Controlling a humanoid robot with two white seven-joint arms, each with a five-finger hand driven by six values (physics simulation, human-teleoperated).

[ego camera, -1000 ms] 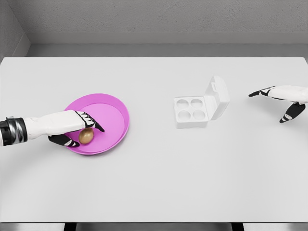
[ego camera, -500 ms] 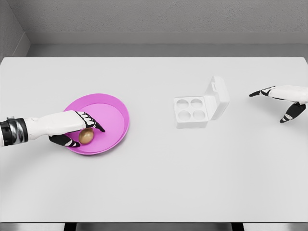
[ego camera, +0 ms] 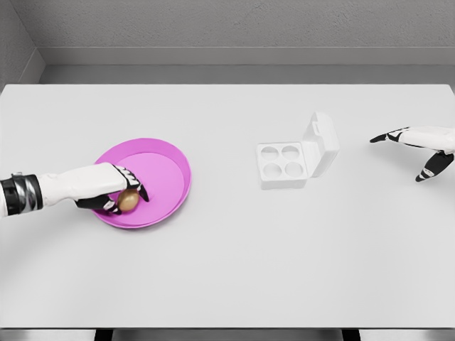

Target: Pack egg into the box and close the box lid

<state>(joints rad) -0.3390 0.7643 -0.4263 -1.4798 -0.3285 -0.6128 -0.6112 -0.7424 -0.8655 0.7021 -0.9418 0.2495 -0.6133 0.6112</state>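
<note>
Fingers of the left robot hand are curling tighter, now pinching the egg (golden-brown, smooth) inside the pink plate. Right robot hand is hovering spread beside the white box, lid standing open.

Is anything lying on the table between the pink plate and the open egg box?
No. In the head view the stretch of table between the pink plate and the egg box is bare; the egg sits on the plate in the left hand.
</note>
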